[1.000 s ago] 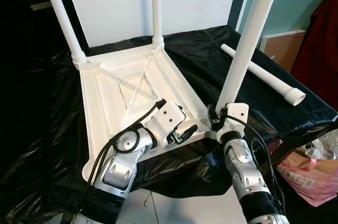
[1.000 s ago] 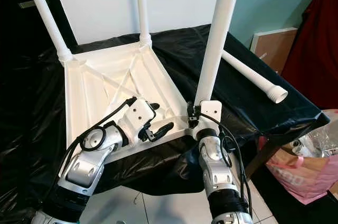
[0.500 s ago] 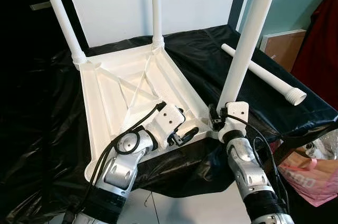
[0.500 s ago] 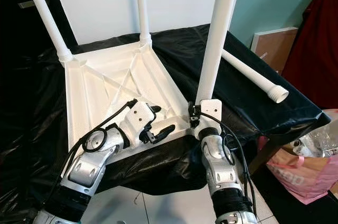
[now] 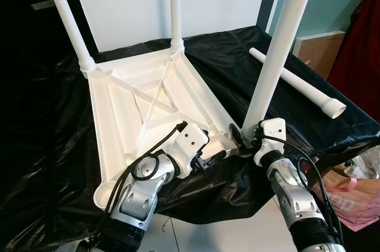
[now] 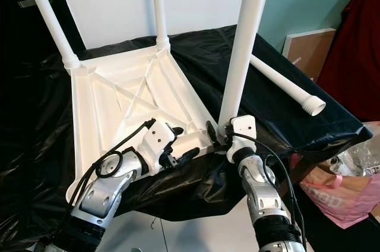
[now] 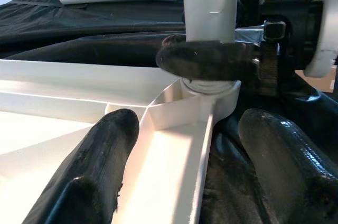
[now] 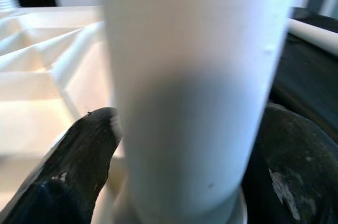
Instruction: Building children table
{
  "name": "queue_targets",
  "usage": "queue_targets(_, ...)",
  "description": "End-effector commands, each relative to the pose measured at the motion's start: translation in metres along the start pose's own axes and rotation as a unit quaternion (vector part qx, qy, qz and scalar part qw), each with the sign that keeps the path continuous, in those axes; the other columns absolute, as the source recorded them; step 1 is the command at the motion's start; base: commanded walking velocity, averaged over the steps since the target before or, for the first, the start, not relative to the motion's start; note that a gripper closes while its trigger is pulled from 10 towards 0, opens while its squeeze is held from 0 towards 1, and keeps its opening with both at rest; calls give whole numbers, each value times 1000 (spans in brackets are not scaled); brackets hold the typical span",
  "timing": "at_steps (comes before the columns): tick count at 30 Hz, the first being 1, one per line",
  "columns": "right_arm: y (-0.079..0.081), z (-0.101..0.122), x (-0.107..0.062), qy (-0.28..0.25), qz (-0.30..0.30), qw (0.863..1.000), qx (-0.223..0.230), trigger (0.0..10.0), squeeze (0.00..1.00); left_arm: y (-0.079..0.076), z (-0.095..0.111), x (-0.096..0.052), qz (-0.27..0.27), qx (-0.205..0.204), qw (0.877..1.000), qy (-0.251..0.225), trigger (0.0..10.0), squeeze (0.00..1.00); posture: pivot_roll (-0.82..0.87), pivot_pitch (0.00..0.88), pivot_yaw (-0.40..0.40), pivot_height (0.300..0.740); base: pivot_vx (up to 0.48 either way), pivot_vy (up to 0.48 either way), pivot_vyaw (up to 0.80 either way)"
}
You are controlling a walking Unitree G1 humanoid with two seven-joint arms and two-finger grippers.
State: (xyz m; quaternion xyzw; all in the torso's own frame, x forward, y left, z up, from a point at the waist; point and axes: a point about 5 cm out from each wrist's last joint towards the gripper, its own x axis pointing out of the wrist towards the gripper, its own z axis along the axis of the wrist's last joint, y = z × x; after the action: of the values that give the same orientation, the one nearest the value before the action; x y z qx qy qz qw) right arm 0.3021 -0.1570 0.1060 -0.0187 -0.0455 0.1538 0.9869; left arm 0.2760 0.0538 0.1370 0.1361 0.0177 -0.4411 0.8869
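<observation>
The white tabletop lies upside down on a black-covered surface. Two white legs stand in its far corners. A third leg stands in the near right corner socket, and my right gripper is open around its base, one finger on each side of the leg. My left gripper is open at the near rim, one finger inside the tabletop and the other outside on the black cloth. A loose fourth leg lies on the cloth at the right.
The black cover hangs over the near edge just under both wrists. A pink bag sits on the floor at the lower right. A brown board and a red cloth stand at the right.
My left gripper has drawn back a little toward the near rim. My right wrist has swung to the right around the leg's base, open around it.
</observation>
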Motion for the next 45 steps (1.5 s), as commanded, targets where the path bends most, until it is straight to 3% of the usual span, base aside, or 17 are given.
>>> queue_targets(1,1,3,-1,-8,38,999,-3,10000,0,-1,-6,2,17,-12,1000,12,10000,0,-73,0,14,740,0,0,0)
queue_targets(3,-3,4,0,-6,95,995,-20,10000,0,-2,-6,3,13,-22,1000,12,10000,0,-79,0,17,740,0,0,0)
queue_targets(5,-5,5,2,-4,111,994,-24,10000,0,-3,-5,4,9,-23,1000,11,10000,0,-79,0,17,740,0,0,0)
queue_targets(15,-12,8,22,13,166,984,-62,10000,0,-6,-3,6,-14,-25,1000,7,10000,0,-74,0,14,740,0,0,0)
queue_targets(20,-11,6,25,19,175,982,-64,10000,0,-5,-2,6,-13,-24,1000,7,10000,0,-73,0,12,740,0,0,0)
queue_targets(21,-10,5,26,22,180,981,-61,8392,0,-5,-2,6,-12,-25,1000,7,10000,0,-68,0,8,740,0,0,0)
queue_targets(23,-10,5,26,22,180,981,-61,8392,0,-5,-2,6,-12,-25,1000,7,10000,0,-68,0,8,740,0,0,0)
queue_targets(24,-10,4,26,23,187,980,-61,2745,0,-4,-1,6,-11,-25,1000,6,10000,0,-63,0,3,740,0,0,0)
queue_targets(25,-10,4,26,23,187,980,-61,2745,0,-4,-1,6,-11,-25,1000,6,10000,0,-63,0,3,740,0,0,0)
queue_targets(26,-10,2,25,27,187,980,-57,0,0,-4,-1,5,-8,-27,1000,6,10000,0,-61,0,3,740,0,0,0)
queue_targets(33,-14,-5,22,35,180,982,-46,0,0,-2,0,5,-3,-27,1000,5,10000,0,-62,0,7,740,0,0,0)
queue_targets(34,-16,-8,20,39,166,985,-35,10000,0,-2,0,5,-4,-26,1000,5,10000,0,-65,0,9,740,0,0,0)
queue_targets(40,-17,-11,19,40,152,987,-18,10000,0,-1,0,4,-5,-24,1000,7,10000,0,-68,0,12,740,0,0,0)
queue_targets(45,-19,-19,18,56,67,996,1,10000,0,0,-1,4,-3,-24,1000,8,10000,0,-68,0,9,740,0,0,0)
